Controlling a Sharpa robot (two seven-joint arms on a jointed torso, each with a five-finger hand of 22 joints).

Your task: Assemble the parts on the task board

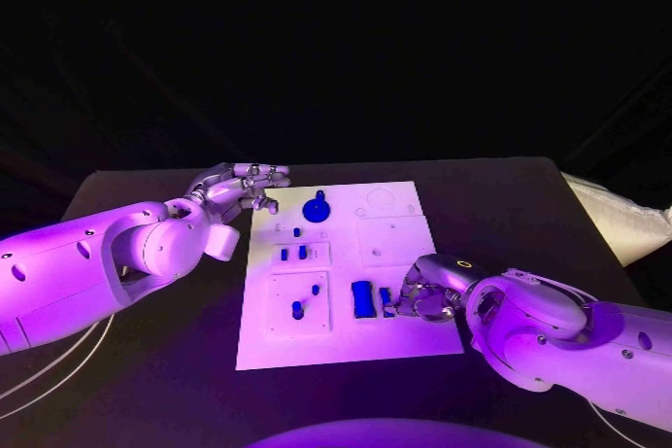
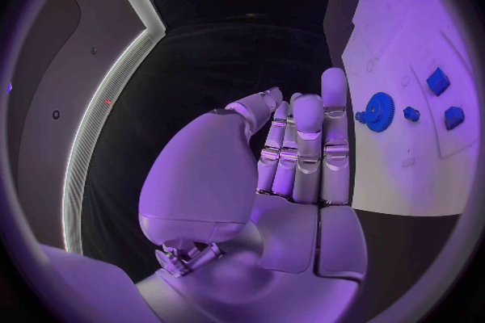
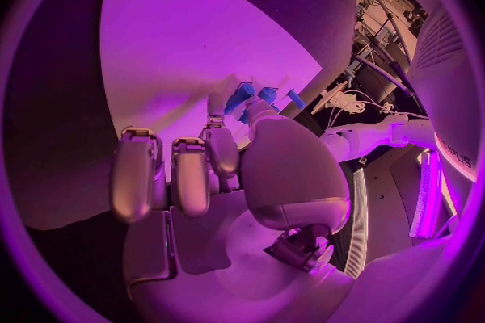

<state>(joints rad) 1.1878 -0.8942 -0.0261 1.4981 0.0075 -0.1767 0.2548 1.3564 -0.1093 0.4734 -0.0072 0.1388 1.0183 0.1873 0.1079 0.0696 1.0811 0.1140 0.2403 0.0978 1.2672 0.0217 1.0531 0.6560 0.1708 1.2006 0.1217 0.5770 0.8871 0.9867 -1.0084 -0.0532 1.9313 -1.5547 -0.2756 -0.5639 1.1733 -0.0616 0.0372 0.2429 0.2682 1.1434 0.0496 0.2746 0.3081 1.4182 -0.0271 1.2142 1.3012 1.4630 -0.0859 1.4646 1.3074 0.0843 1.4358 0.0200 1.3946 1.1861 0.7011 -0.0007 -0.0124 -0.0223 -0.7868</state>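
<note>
Right robot hand (image 3: 217, 165) pinching blue part (image 3: 241, 97)

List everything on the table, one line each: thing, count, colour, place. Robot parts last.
task board: one, white, middle of the table, long side running away from the robot.
gear: one, blue, far end of the board, left part.
small parts: several, blue, in the left-hand panels of the board, mid and near.
long block: one, blue, near half of the board, beside the right hand.
table: one, black, under it all.
left hand: one, silver, at the board's far left corner, fingers apart, holding nothing.
right hand: one, silver, on the near half of the board, fingertips at small blue parts; whether it grips one, I cannot tell.
</note>
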